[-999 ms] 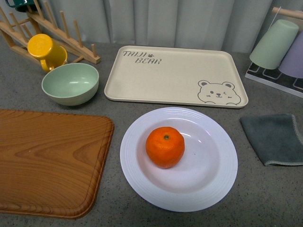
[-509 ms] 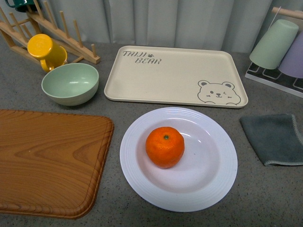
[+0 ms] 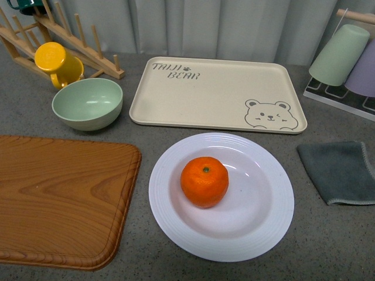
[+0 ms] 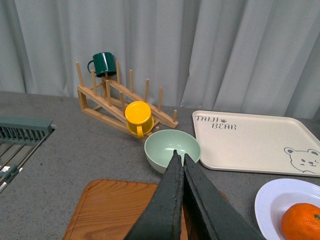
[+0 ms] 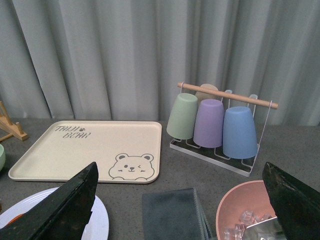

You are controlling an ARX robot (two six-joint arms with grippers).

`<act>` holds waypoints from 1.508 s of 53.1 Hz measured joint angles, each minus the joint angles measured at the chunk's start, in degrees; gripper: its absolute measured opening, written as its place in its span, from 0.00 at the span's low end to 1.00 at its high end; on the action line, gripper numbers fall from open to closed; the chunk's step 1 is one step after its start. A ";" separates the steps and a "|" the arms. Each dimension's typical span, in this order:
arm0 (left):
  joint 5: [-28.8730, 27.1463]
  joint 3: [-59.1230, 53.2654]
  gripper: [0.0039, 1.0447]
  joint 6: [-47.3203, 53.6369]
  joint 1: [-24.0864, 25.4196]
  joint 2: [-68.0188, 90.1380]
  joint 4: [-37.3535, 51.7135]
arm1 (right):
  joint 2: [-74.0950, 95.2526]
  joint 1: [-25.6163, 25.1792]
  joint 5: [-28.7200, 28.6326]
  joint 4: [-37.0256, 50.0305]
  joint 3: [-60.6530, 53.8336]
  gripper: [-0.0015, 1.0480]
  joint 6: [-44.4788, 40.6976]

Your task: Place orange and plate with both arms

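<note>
1 small round bright-orange fruit, the orange (image 3: pixel 204 181), sits stem-up inside 1 large white glossy ribbed-rim plate (image 3: pixel 266 231), a bit left of centre. Behind the plate I see 1 beige rectangular bear tray (image 3: pixel 217 93). To the left: 1 brown wooden board (image 3: pixel 58 199) and 1 pale green bowl (image 3: pixel 87 103). To the right: 1 grey cloth (image 3: pixel 340 171). L gripper (image 4: pixel 181 156): jaws pressed together, nothing held. R gripper (image 5: pixel 180 170): jaws spread wide, empty.

Glossy plate (image 3: pixel 258 234); dimpled orange (image 3: pixel 204 181); wood-grain board (image 3: pixel 58 199).
</note>
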 joint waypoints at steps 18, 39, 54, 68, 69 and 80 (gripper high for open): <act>0.00 0.00 0.04 0.00 0.00 -0.07 -0.02 | 0.00 0.00 0.02 0.00 0.00 0.91 -0.02; -0.02 0.00 0.64 -0.02 -0.02 -0.09 -0.07 | 8.50 3.06 12.61 -13.29 5.49 0.91 1.88; 0.00 0.00 0.94 0.11 0.00 -0.11 -0.11 | 31.93 -0.07 3.48 2.32 7.56 0.91 4.44; 0.00 0.00 0.94 0.11 0.00 -0.11 -0.11 | 68.24 -6.14 -17.90 21.79 14.60 0.91 10.88; 0.00 0.00 0.94 0.11 0.00 -0.11 -0.11 | 70.93 -6.47 -19.61 22.56 15.32 0.91 11.47; 0.00 0.00 0.94 0.13 0.00 -0.11 -0.11 | 92.52 -6.56 -35.41 26.62 21.55 0.91 16.96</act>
